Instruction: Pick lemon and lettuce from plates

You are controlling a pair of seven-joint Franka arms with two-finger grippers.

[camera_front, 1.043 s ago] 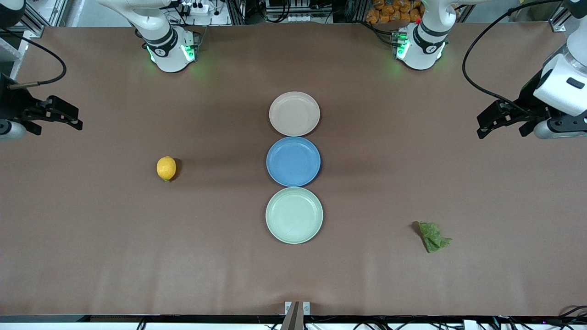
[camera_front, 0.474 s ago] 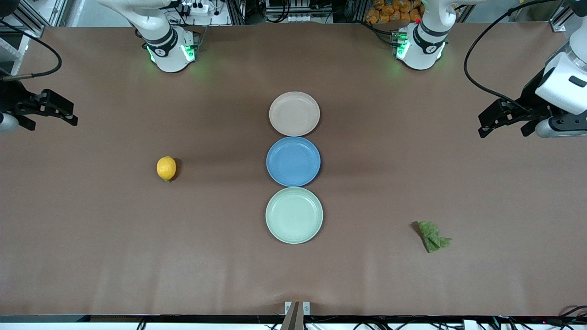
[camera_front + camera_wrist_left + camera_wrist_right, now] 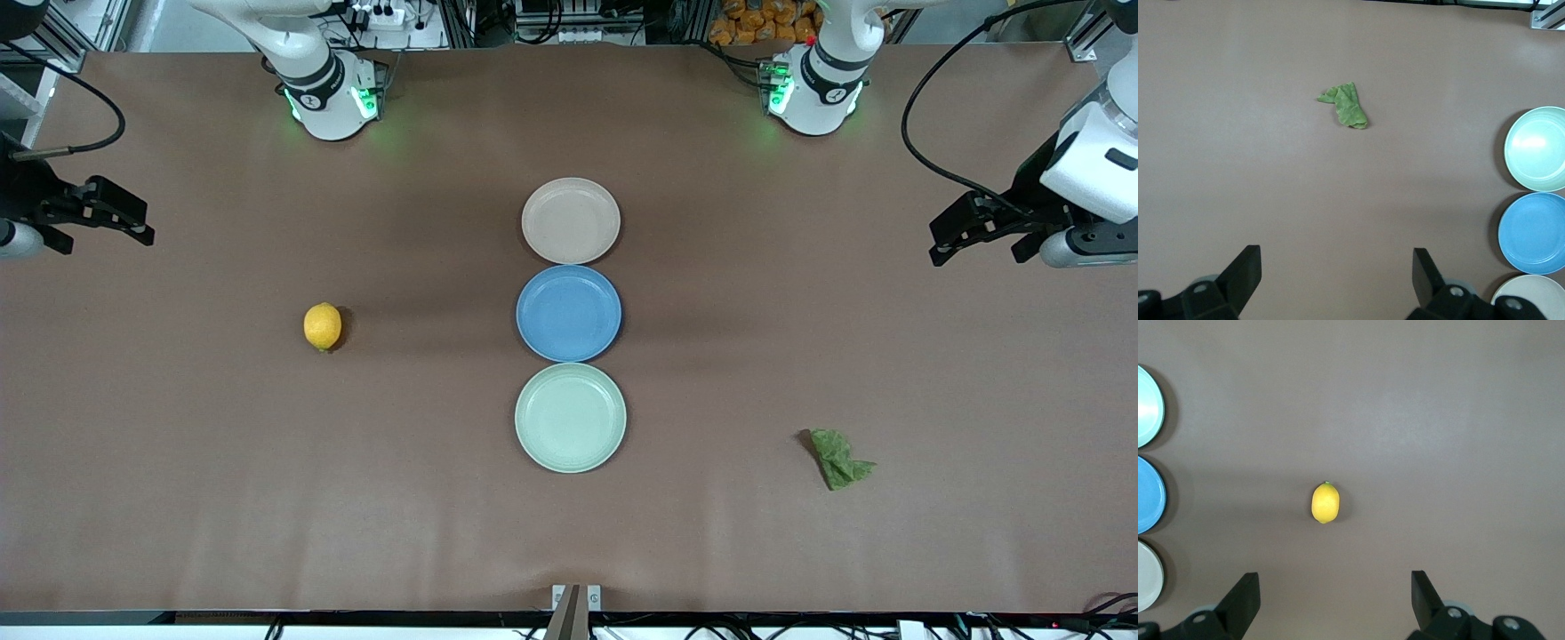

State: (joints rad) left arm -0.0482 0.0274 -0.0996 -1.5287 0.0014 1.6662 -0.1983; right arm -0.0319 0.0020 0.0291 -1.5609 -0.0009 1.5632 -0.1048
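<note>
The lemon [image 3: 322,326] lies on the bare table toward the right arm's end, also in the right wrist view [image 3: 1325,503]. The lettuce [image 3: 838,459] lies on the table toward the left arm's end, nearer the front camera, also in the left wrist view [image 3: 1345,105]. The beige-pink plate [image 3: 570,220] and mint green plate [image 3: 570,417] are empty. My left gripper [image 3: 944,240] is open and empty, high over the table's left-arm end [image 3: 1336,270]. My right gripper [image 3: 133,222] is open and empty over the right-arm end [image 3: 1333,593].
An empty blue plate [image 3: 568,313] sits between the two other plates in a row at the table's middle. The arm bases [image 3: 331,98] [image 3: 811,89] stand along the table's edge farthest from the front camera.
Both grippers have stayed almost still over the table's ends. The lemon, lettuce and plates have not moved.
</note>
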